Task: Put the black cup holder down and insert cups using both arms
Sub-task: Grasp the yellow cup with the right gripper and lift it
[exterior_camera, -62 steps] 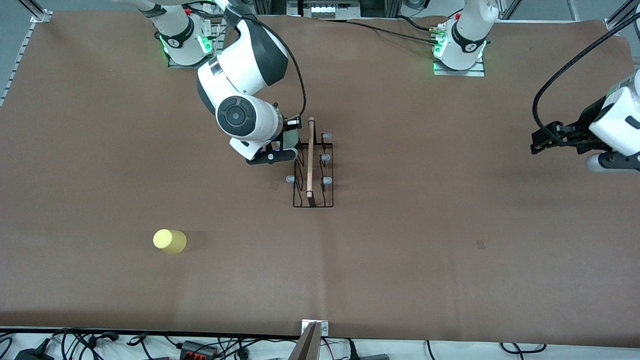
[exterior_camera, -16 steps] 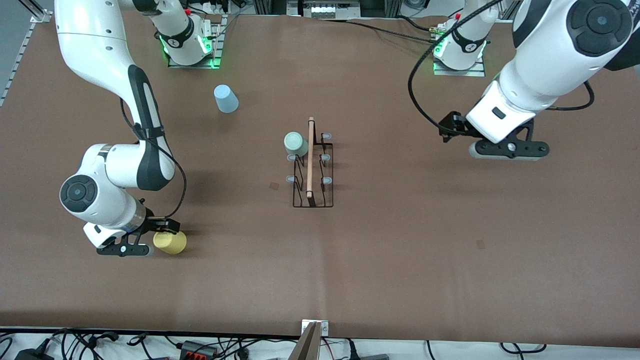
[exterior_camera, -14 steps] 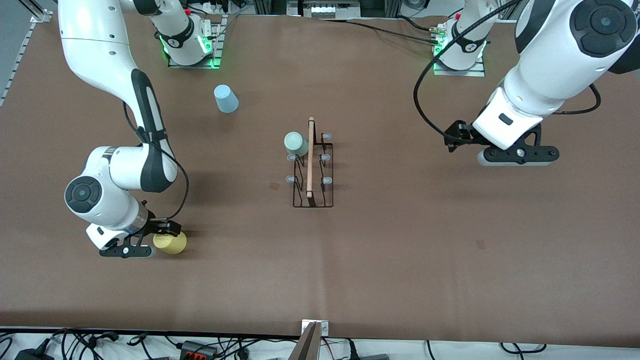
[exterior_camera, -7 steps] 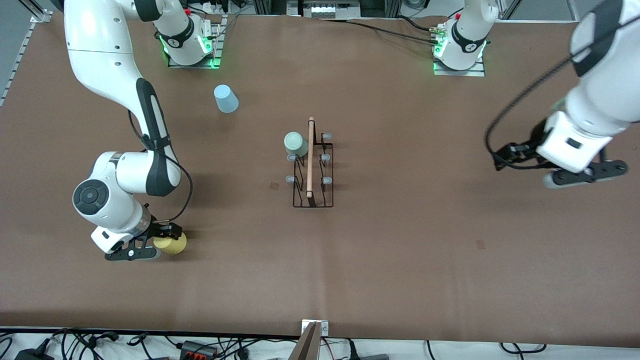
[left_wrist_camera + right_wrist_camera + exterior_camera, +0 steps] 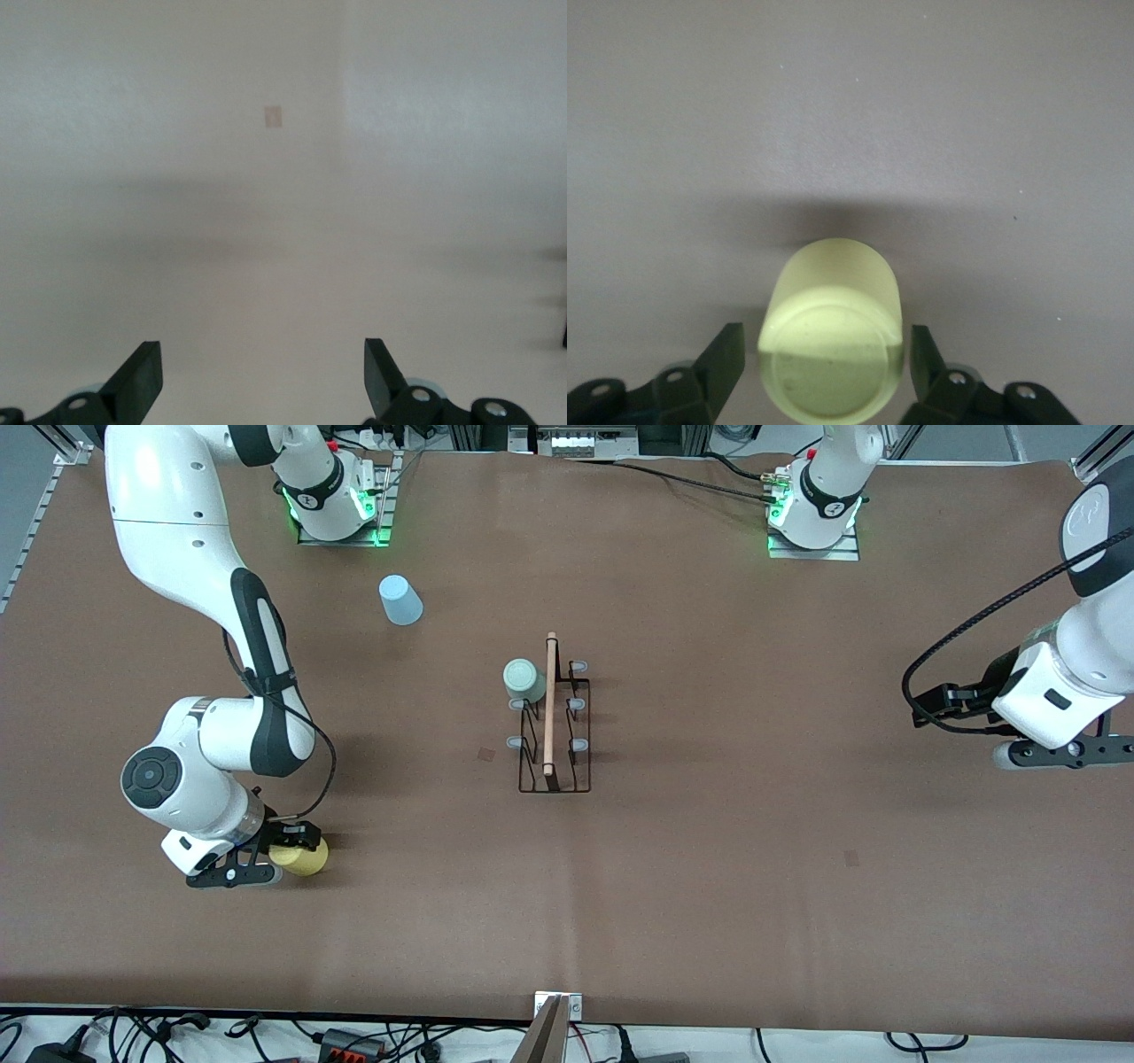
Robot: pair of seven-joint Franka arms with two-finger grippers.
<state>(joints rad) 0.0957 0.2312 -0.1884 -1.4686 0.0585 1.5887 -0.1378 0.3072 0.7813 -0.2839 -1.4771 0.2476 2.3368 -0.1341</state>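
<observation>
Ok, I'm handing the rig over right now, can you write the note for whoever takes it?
Right pincer: fingers on either side of the yellow cup, which stands upside down on the table; a small gap shows on each side, so no firm grip yet.
Left pincer: open, empty, waiting over bare table at the left arm's end.
Rack: placed mid-table.
Done: green cup upside down on a rack peg.
Left: yellow cup, then blue cup, which stands upside down near the right arm's base.

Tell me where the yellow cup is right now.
The yellow cup sits on the table toward the right arm's end, nearer the front camera than the black cup holder, between the right gripper fingers.
</observation>
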